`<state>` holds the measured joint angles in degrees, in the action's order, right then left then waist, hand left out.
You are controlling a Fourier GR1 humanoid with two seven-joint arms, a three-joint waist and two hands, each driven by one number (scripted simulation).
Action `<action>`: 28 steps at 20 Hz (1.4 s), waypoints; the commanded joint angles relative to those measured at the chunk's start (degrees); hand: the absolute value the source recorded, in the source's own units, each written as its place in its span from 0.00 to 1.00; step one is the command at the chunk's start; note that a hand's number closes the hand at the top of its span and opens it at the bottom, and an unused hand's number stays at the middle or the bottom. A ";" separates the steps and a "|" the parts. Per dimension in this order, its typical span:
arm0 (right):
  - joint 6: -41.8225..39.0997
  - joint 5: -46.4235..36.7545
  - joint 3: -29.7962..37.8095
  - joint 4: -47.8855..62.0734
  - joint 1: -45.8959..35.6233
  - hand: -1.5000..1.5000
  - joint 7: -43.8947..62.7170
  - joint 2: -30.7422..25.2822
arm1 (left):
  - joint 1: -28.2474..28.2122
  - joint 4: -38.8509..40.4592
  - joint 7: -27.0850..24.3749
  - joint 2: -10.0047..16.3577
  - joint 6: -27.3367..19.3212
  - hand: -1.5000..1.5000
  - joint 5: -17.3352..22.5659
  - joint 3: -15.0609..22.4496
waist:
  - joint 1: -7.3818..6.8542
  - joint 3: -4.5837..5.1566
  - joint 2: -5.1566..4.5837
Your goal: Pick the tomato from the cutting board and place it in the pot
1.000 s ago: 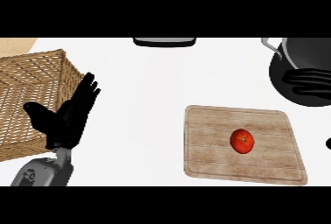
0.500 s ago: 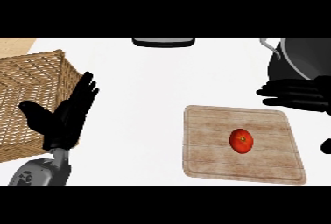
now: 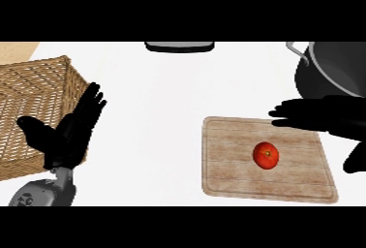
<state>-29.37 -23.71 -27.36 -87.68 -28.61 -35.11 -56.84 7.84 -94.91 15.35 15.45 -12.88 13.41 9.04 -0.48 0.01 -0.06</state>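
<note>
White tabletop (image 3: 157, 97): you've got the red tomato (image 3: 266, 155) mid-right on the light wooden cutting board (image 3: 229, 179), untouched. Right hand (image 3: 332, 118) hovers over the board's far right corner beside the dark metal pot (image 3: 332, 68), fingers straight, apart, holding nothing. Left hand (image 3: 68, 135) rests open against the woven wicker basket (image 3: 28, 92).

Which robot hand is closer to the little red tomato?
The right black robot hand, open over the far edge of the wooden cutting board where the round red tomato lies. The left robot hand rests open beside the woven wicker basket.
</note>
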 commanded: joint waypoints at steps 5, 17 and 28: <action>0.95 -8.82 -0.99 1.80 3.81 0.00 -0.02 8.09 | -0.01 -0.97 1.40 -2.74 -0.88 0.50 -3.26 0.70 | 0.27 -0.01 0.04; -6.71 -7.30 6.95 -7.01 9.70 0.00 3.15 8.27 | -4.88 -4.39 0.38 -3.28 2.55 0.50 -4.56 -1.52 | 0.38 0.00 0.17; -3.72 -23.31 4.68 -0.28 8.27 0.00 6.96 20.74 | -0.57 -2.29 3.37 -6.37 3.43 0.50 -5.94 -3.14 | 0.29 -0.01 0.05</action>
<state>-32.61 -42.79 -23.22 -90.05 -19.70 -27.29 -39.30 7.03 -97.94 18.94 10.18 -10.28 7.84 6.45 -0.19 0.00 0.01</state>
